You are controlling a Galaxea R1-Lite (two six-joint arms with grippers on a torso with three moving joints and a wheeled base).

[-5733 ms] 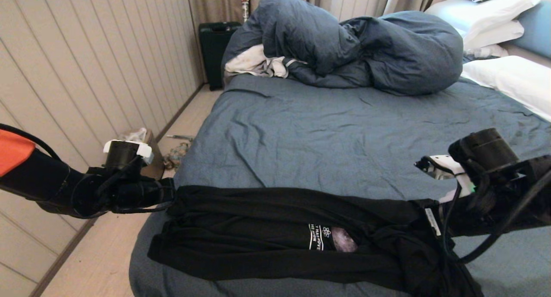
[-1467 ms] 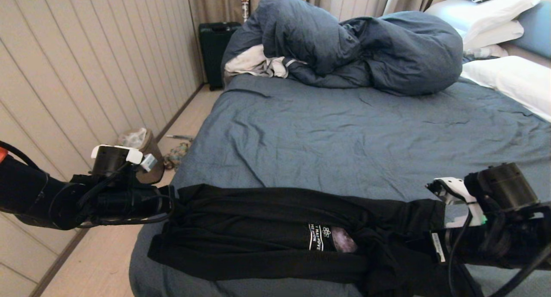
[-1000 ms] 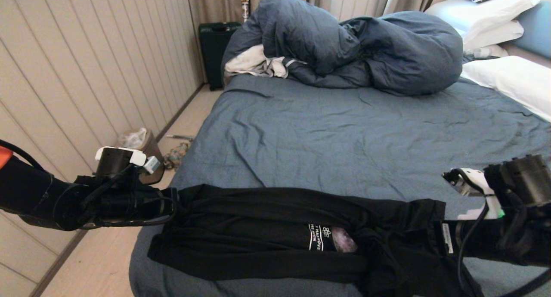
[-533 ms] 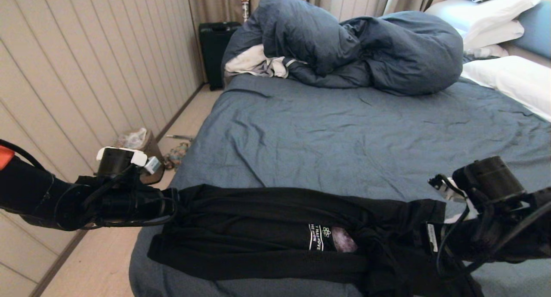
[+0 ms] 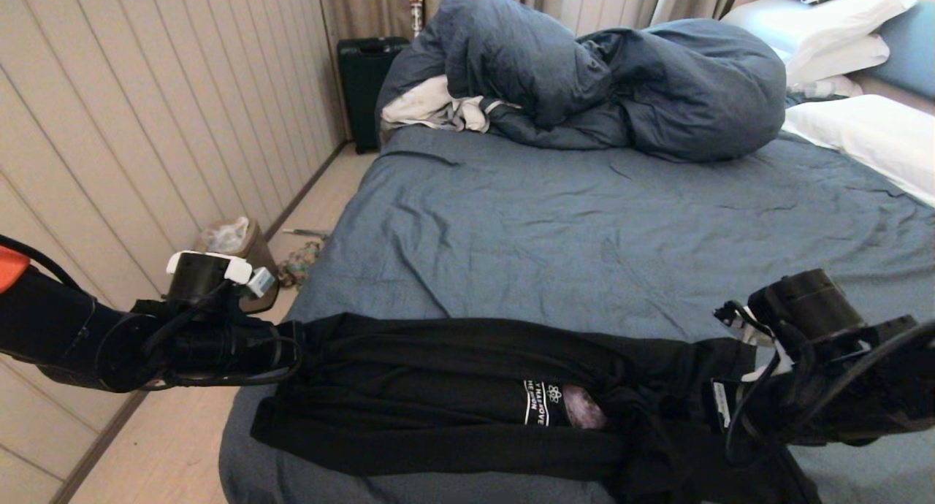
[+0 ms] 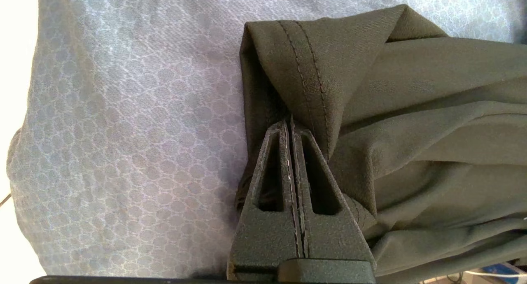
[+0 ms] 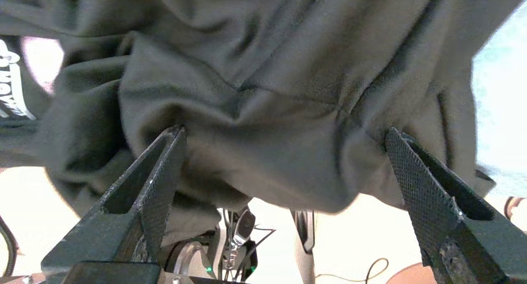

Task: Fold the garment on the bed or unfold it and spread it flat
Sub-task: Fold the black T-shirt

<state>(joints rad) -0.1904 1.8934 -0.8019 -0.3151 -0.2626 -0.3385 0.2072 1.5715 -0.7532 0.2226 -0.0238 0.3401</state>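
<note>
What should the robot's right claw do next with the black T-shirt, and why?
Probably close. The right gripper is open with bunched T-shirt fabric between its fingers, while the left gripper is shut on the other end.

Soft, even room light is being cast over the bed [image 5: 584,219]; below the garment [image 7: 263,90], the background is being blown out and blurred.

I log one item of lettering: white print on the front of the black garment [image 5: 453,394], beside its purple moon print [image 5: 584,409]. Folds hide most of it; I read only fragments, roughly "T HA OVE" and "HE".
</note>
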